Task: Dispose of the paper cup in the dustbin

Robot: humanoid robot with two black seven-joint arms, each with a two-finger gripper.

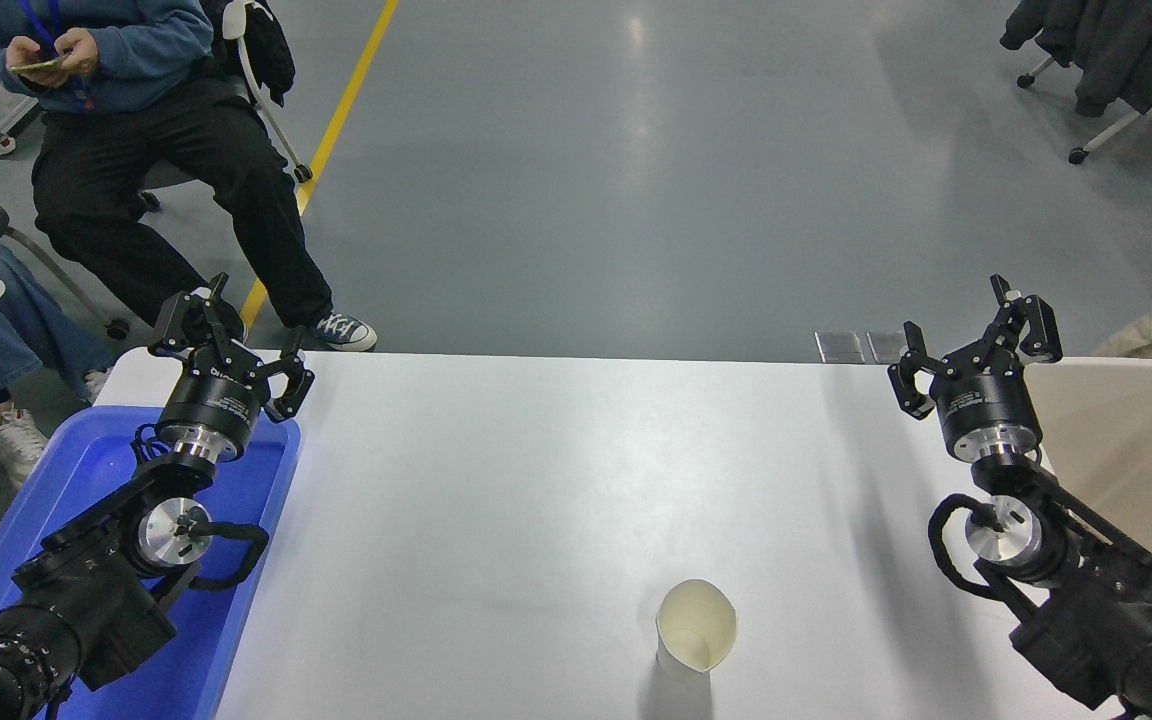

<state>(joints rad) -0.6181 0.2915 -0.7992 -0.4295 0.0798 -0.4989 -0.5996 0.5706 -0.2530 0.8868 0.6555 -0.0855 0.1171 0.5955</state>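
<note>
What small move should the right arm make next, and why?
Probably bring the right hand back toward the robot and down to the paper cup. The cup stands upright and untouched near the table's near edge, while that hand hangs open and empty farther away, beside the dustbin. The left hand sits over the blue tray.

Bare white table point(556, 480) lies open around the paper cup point(695, 627); nothing seems to block the dustbin point(1136, 450).

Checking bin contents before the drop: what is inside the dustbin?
The dustbin's visible inner wall looks bare. The right arm covers its near part, and the frame edge cuts off the rest.
</note>
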